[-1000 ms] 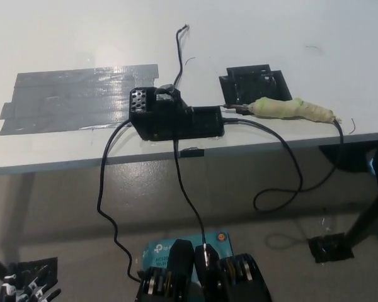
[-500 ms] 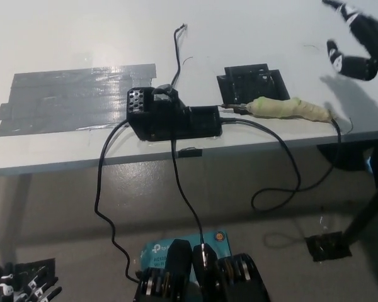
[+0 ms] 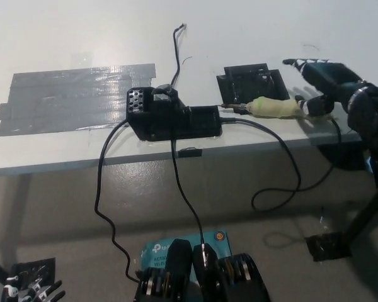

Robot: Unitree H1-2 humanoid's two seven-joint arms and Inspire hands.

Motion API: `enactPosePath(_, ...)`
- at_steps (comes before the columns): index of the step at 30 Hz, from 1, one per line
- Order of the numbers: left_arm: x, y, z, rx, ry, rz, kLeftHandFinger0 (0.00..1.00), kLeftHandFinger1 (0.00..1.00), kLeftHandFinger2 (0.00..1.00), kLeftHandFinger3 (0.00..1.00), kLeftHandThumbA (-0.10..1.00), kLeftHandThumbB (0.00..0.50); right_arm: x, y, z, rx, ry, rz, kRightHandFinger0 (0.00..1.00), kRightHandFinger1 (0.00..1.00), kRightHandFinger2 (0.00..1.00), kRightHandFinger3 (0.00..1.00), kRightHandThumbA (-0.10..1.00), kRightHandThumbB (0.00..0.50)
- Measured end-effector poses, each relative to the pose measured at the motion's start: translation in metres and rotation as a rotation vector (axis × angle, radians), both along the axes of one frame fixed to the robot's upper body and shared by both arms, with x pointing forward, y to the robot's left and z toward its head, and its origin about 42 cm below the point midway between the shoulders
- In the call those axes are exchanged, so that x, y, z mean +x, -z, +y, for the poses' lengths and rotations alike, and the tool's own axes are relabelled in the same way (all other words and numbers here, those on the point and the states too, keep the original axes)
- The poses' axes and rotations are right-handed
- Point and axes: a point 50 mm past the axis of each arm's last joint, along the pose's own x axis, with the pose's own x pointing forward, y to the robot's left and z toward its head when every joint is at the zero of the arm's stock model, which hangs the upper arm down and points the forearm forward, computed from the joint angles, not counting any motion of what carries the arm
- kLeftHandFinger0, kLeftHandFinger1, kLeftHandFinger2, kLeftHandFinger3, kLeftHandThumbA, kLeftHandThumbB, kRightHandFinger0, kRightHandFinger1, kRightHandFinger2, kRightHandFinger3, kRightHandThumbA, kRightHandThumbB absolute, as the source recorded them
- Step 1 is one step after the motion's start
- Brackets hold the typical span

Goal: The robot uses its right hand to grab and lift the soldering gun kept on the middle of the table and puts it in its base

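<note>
The soldering gun (image 3: 274, 107), with a pale yellow-green wrapped handle and its metal tip pointing left, lies on the white table (image 3: 82, 38) near the front edge. My black right hand (image 3: 331, 85) is open over the handle's right end, with its fingers spread above the handle and the thumb close beside it. The black base (image 3: 173, 118) sits left of the tip, with cables running from it. My white left hand (image 3: 30, 289) rests low at the bottom left, away from the table, and holds nothing.
A black square plate (image 3: 252, 82) lies just behind the gun. A wide patch of grey tape (image 3: 69, 94) covers the table's left part. Black cables (image 3: 283, 163) hang over the front edge to the floor. A thin wire (image 3: 176, 50) runs back from the base.
My right hand has come down from the upper right corner and now hovers at the right end of the gun's handle. The gun and the base have not moved.
</note>
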Motion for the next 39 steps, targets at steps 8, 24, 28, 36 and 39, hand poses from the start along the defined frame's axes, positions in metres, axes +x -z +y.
enactPosePath(8, 0.001, 0.001, 0.002, 0.006, 0.006, 0.01, 1.0, 1.0, 1.0, 1.0, 1.0, 0.343, 0.007, 0.0, -0.006, -0.076, 0.056, 0.053, 1.0, 1.0, 1.0, 1.0, 0.98, 0.474)
enactPosePath(24, 0.007, 0.002, -0.009, 0.008, 0.05, 0.015, 1.0, 1.0, 1.0, 1.0, 1.0, 0.461, 0.014, 0.023, -0.009, -0.123, 0.1, 0.133, 1.0, 1.0, 1.0, 1.0, 0.83, 0.367)
enactPosePath(28, 0.004, 0.001, -0.009, 0.011, 0.052, 0.015, 1.0, 1.0, 1.0, 1.0, 1.0, 0.473, 0.016, 0.025, 0.002, -0.104, 0.087, 0.121, 1.0, 1.0, 1.0, 1.0, 0.81, 0.346)
enactPosePath(36, 0.005, -0.004, -0.013, 0.022, 0.069, -0.004, 1.0, 1.0, 1.0, 1.0, 1.0, 0.476, 0.026, -0.001, 0.009, -0.071, 0.07, 0.025, 1.0, 1.0, 1.0, 1.0, 0.8, 0.33)
enactPosePath(39, 0.005, -0.004, -0.016, 0.027, 0.084, -0.003, 1.0, 1.0, 1.0, 1.0, 1.0, 0.444, 0.028, -0.006, 0.009, -0.061, 0.064, 0.005, 1.0, 1.0, 1.0, 1.0, 0.75, 0.34)
